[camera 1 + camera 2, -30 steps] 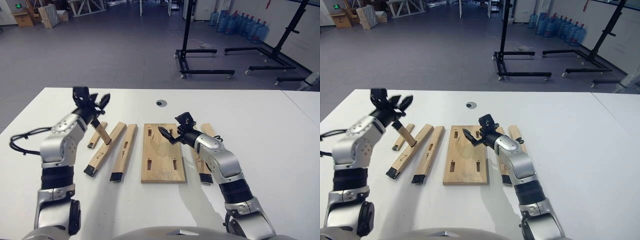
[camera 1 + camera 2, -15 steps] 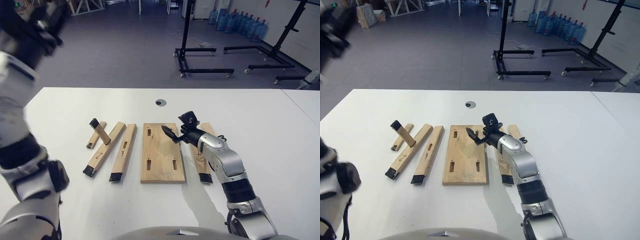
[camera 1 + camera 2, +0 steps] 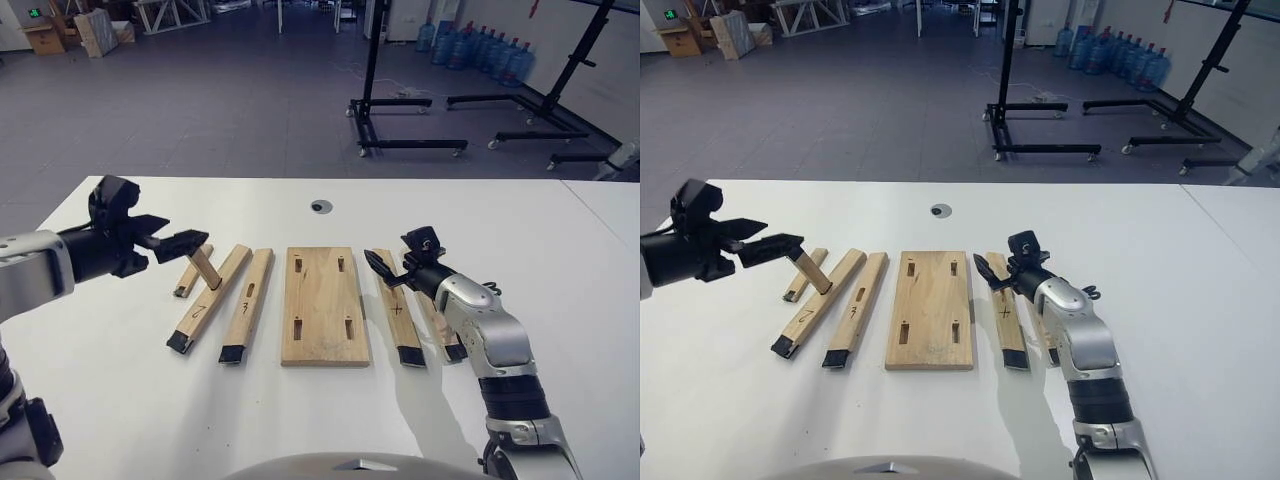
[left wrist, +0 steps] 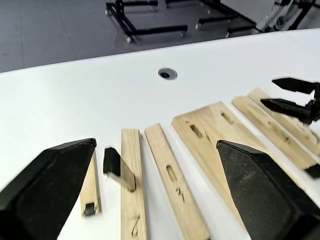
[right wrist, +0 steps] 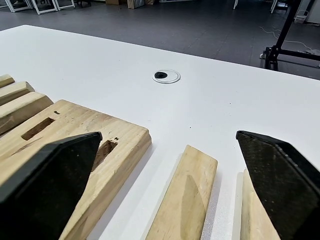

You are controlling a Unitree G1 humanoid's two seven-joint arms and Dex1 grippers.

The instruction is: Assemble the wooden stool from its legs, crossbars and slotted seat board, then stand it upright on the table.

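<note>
Hovering released and empty, the left tool [image 3: 188,231] sits beside the tilted crossbar [image 3: 205,268], while the right tool [image 3: 378,264], also released, hangs over a leg [image 3: 397,310] right of the seat board [image 3: 325,305].

A grey floor [image 3: 220,110] runs back through the hall. On it to the right stand two black wheeled stands, one [image 3: 415,144] nearer and the other [image 3: 525,135] just beyond. Blue water bottles [image 3: 478,45] are clustered by the back wall. Cardboard boxes [image 3: 45,38] sit in the far left corner.
</note>
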